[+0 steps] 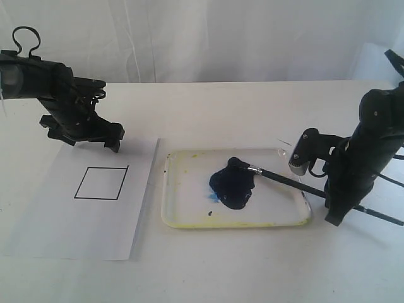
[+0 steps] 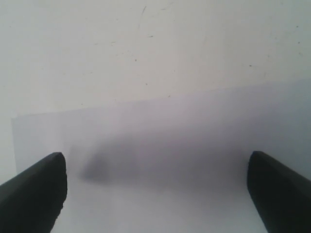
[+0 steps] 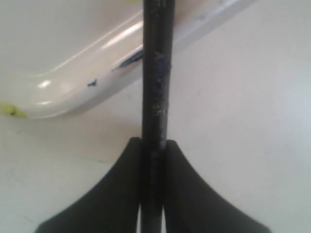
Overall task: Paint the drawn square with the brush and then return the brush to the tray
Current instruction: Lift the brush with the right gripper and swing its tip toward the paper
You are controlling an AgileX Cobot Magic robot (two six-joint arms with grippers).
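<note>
- The right fingers [image 3: 184, 204] are clenched on the black handle of the brush [image 3: 156, 73], which runs straight out between them.
- In the exterior view this grip [image 1: 334, 218] sits just outside the right-hand rim of the tray [image 1: 189, 224], over the bare worktop [image 1: 252, 113]. A short tail of handle sticks out past the grip.
- From there the brush [image 1: 284, 178] slants across the tray's rim. Its silver ferrule and bristles lie at the edge of the dark blue paint blob [image 1: 233, 186] in the middle of the tray.
- The wrist view shows the tray's rounded corner [image 3: 87, 92] with a yellow stain and a few dark flecks.
- The left fingers [image 2: 34, 194] are spread wide with nothing between them.
- They [image 1: 107, 140] hang at the far edge of the paper sheet [image 1: 82, 233] and cast a soft shadow on it. Whether they touch the sheet [image 2: 170, 136] I cannot tell.
- The drawn square [image 1: 101, 183] lies on the paper nearer than those fingers, and its inside is plain white.
- The tray stands just beside the paper's right edge, with yellow smears along its rim.
</note>
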